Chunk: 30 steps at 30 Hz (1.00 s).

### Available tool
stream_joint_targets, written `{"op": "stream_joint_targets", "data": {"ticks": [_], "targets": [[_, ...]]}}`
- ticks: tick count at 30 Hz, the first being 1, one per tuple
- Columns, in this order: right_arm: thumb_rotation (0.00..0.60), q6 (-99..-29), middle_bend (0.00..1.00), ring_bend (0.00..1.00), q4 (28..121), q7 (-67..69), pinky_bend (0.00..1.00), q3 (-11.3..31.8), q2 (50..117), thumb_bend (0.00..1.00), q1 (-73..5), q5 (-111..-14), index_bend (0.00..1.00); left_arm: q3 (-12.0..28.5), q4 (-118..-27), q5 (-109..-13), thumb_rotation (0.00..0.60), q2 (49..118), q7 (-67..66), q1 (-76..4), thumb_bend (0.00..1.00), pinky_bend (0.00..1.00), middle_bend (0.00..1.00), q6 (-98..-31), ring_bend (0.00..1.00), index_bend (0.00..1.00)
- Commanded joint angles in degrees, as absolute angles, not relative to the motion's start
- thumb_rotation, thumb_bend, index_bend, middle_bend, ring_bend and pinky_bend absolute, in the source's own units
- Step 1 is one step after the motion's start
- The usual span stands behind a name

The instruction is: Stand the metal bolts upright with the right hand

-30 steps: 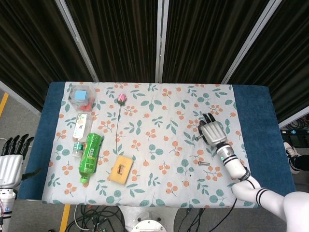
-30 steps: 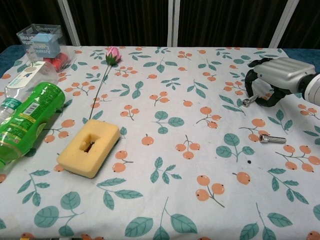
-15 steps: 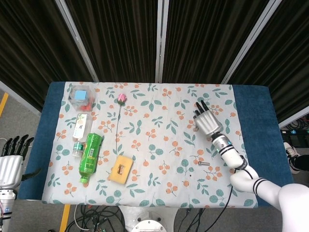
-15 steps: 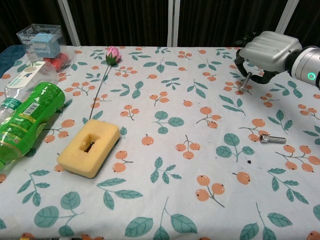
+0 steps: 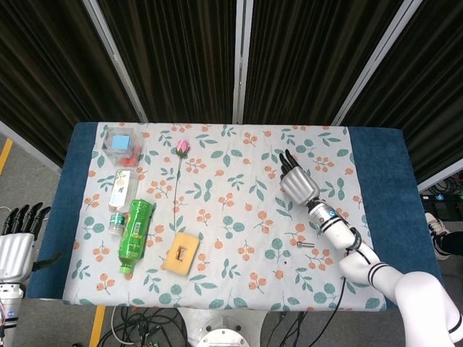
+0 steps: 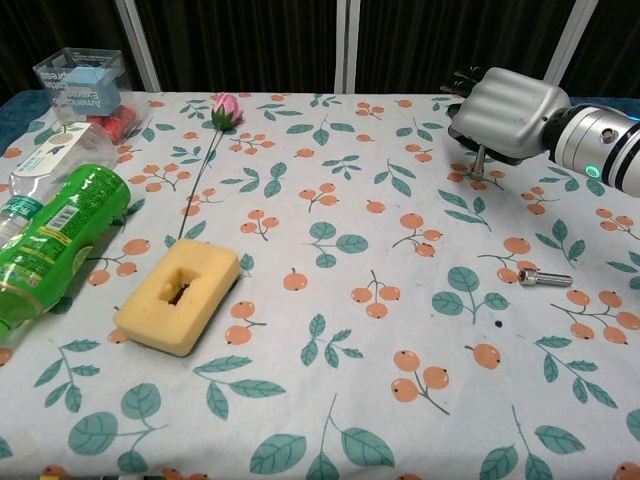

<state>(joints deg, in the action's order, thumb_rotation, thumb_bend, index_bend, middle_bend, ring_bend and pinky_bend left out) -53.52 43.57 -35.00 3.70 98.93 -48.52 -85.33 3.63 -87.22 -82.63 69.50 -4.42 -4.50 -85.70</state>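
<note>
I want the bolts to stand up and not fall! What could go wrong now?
1. The right hand holds one bolt roughly upright with its head near the cloth. The soft tablecloth could let it tip when the fingers let go.
2. Fingers brushing the bolt as they pull away might knock it over.
3. The second bolt lies flat on its side and looks thin, so it could roll or slip when grabbed.
</note>
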Motion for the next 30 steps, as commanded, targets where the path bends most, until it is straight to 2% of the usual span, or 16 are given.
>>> {"op": "stream_joint_targets", "data": {"ticks": [1, 21, 26, 30], "targets": [[0.600, -54.3, 0.29, 0.00, 43.4, -35.4, 0.00, 3.5, 99.2, 0.36, -48.0, -85.7, 0.54, 3.6, -87.1, -82.7, 0.600, 69.6, -4.4, -4.6, 0.00, 0.00, 0.07, -85.6, 0.00, 0.13], [0.600, -57.2, 0.27, 0.00, 46.3, -35.9, 0.00, 4.4, 98.2, 0.36, -46.0, -84.9, 0.36, 3.6, -87.5, -83.2, 0.600, 69.4, -4.9, -4.6, 0.00, 0.00, 0.07, -85.9, 0.00, 0.13], [0.600, -64.3, 0.27, 0.00, 53.6, -33.0, 0.00, 6.7, 94.5, 0.36, -42.9, -83.9, 0.33, 3.9, -87.7, -83.5, 0.600, 69.2, -4.9, -4.9, 0.00, 0.00, 0.07, -85.9, 0.00, 0.13], [0.600, -69.8, 0.27, 0.00, 64.1, -28.7, 0.00, 7.0, 88.9, 0.36, -37.7, -82.4, 0.33, 4.0, -87.7, -83.6, 0.600, 69.2, -5.0, -5.3, 0.00, 0.00, 0.07, -85.7, 0.00, 0.13]]}}
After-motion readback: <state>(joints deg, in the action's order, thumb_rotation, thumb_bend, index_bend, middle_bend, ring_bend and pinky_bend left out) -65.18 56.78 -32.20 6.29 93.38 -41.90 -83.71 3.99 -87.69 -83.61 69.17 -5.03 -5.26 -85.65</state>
